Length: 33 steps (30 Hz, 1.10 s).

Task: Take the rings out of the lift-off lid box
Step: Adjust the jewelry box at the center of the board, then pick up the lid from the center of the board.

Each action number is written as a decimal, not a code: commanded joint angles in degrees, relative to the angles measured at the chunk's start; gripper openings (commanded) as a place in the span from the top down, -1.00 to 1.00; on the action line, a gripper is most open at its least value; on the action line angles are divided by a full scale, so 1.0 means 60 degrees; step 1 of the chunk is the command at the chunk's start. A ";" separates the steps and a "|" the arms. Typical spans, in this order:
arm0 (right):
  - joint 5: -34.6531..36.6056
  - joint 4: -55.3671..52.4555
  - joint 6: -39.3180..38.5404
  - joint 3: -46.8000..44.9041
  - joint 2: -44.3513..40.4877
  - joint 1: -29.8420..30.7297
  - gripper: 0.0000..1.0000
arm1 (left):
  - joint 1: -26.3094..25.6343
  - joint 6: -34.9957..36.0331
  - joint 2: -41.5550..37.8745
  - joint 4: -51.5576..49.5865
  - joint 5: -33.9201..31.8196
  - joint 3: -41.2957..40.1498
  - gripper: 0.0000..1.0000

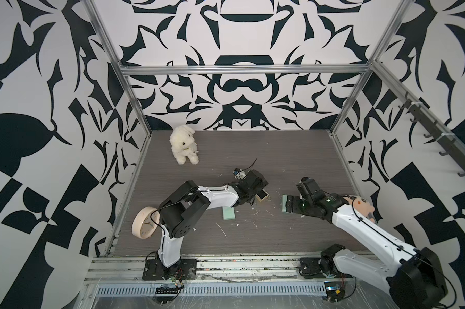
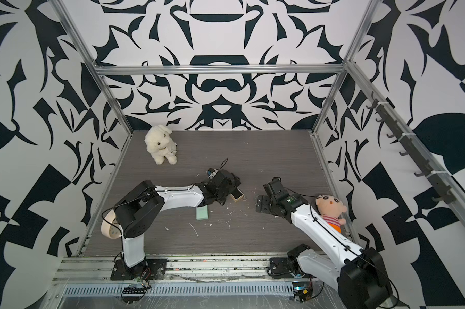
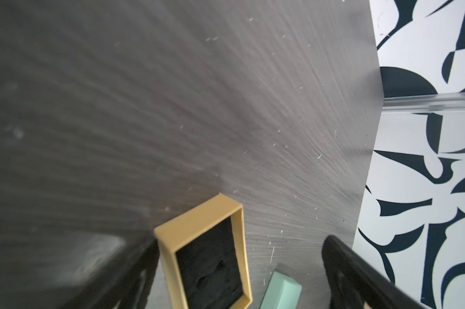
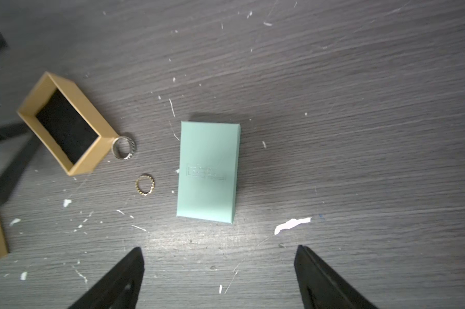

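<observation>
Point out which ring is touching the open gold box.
The wider silver ring, resting against the corner of the open gold box. The thin beaded gold ring lies apart, nearer the mint box.

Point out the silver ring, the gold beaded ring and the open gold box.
silver ring (image 4: 132,148): right wrist view, on the band's thick patterned side.
gold beaded ring (image 4: 145,175): right wrist view, on the beaded band.
open gold box (image 4: 92,156): right wrist view, on the outer wall beside the silver ring.
</observation>
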 commanded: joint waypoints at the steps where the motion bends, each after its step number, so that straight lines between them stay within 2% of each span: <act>1: -0.0034 0.0152 -0.0025 0.0115 0.0363 -0.0045 -0.79 | 0.0405 0.1077 -0.0182 -0.0916 0.0372 0.0536 -0.99; 4: -0.0111 0.0230 -0.0124 0.0238 0.0739 -0.0045 -0.77 | 0.0687 0.2190 -0.0913 -0.2151 0.0041 0.0823 -0.99; 11: -0.0055 0.0301 -0.0504 0.0727 0.1831 -0.0139 -0.73 | 0.0744 0.4796 -0.3084 -0.5827 -0.1677 0.1465 -0.99; 17: -0.0416 0.0549 -0.0598 0.1111 0.2588 -0.0317 -0.71 | 0.0749 0.6368 -0.4865 -0.8178 -0.2958 0.1667 -0.99; 23: -0.0361 0.0565 -0.0643 0.1510 0.3231 -0.0397 -0.69 | 0.0767 0.7541 -0.6034 -0.9424 -0.4575 0.1291 -0.99; 33: 0.0079 0.0471 -0.0598 0.1796 0.3748 -0.0412 -0.60 | 0.0780 0.8443 -0.6500 -1.0002 -0.6250 0.0410 -0.99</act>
